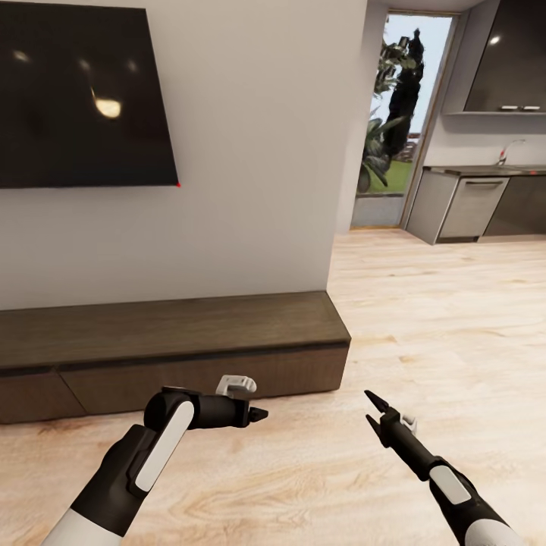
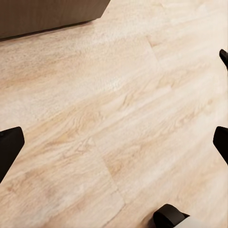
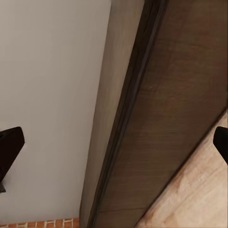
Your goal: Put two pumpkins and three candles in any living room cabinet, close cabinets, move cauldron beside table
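Left gripper (image 1: 256, 415), at the end of a bent black-and-white forearm, points sideways toward the robot's right, low above the floor (image 1: 425, 318) just in front of the cabinet (image 1: 174, 334); in the head view its fingertips appear close together, while the left wrist view shows dark finger pads (image 2: 9, 147) at opposite edges of the picture with bare planks between them, so its opening cannot be told with certainty. Right gripper (image 1: 371, 408) extends forward and upward on a nearly straight arm, its two pointed fingers spread apart and holding nothing; the right wrist view shows its pads (image 3: 9, 145) wide apart, aimed at the cabinet front (image 3: 156, 118).

Cabinet: long, low, dark-brown wooden unit standing against the white wall (image 1: 258, 152), flat handleless fronts all flush and shut, a thin dark seam under the top slab. Its top is bare.

Surroundings: a dark wall-mounted screen (image 1: 80, 95) hangs above the cabinet. Pale wood planks cover the floor. Beyond the wall's corner, a glazed doorway (image 1: 398, 114) shows greenery outside, and grey kitchen units (image 1: 481, 201) stand at the far right.
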Tool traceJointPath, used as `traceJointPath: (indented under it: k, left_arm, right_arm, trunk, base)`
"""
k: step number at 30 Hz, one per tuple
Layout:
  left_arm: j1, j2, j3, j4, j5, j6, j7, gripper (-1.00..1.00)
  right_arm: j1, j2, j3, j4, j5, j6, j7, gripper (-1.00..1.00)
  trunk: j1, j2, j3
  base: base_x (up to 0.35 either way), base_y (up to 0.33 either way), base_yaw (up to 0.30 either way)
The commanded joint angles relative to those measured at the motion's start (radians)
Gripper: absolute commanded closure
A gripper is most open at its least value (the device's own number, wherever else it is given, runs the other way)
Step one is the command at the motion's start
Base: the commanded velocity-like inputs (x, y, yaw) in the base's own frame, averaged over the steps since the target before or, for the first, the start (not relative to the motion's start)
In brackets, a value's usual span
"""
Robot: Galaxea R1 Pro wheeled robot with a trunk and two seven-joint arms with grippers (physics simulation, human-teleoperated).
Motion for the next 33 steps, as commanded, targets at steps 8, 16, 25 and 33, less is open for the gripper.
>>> traceJointPath:
  k: [8, 16, 25, 33]
  left_arm:
    - [-0.001, 0.015, -0.001, -0.005, -0.009, 0.002, -0.04, -1.0]
    - [-0.001, 0.035, -0.001, -0.003, -0.01, 0.002, -0.072, -1.0]
    - [-0.001, 0.037, -0.001, -0.002, -0.01, 0.002, -0.075, -1.0]
    - [-0.001, 0.037, -0.001, -0.001, -0.01, 0.002, -0.075, -1.0]
  right_arm:
    - [-0.005, -0.001, -0.009, 0.008, -0.016, 0.007, 0.074, -1.0]
    - [-0.005, 0.01, 0.003, 0.0, -0.006, -0.004, 0.089, -1.0]
    - [-0.007, 0.014, 0.004, -0.003, -0.008, 0.005, 0.038, -1.0]
    - [-0.007, 0.018, 0.002, -0.002, -0.016, 0.004, 0.023, -1.0]
  trunk:
    - [0.031, -0.057, -0.026]
    - [0.061, -0.113, -0.051]
    - [0.096, -0.176, -0.079]
    - [0.126, -0.232, -0.104]
  base:
    - [0.0, 0.0, 0.0]
    - [0.0, 0.0, 0.0]
    - [0.0, 0.0, 0.0]
    - [0.0, 0.0, 0.0]
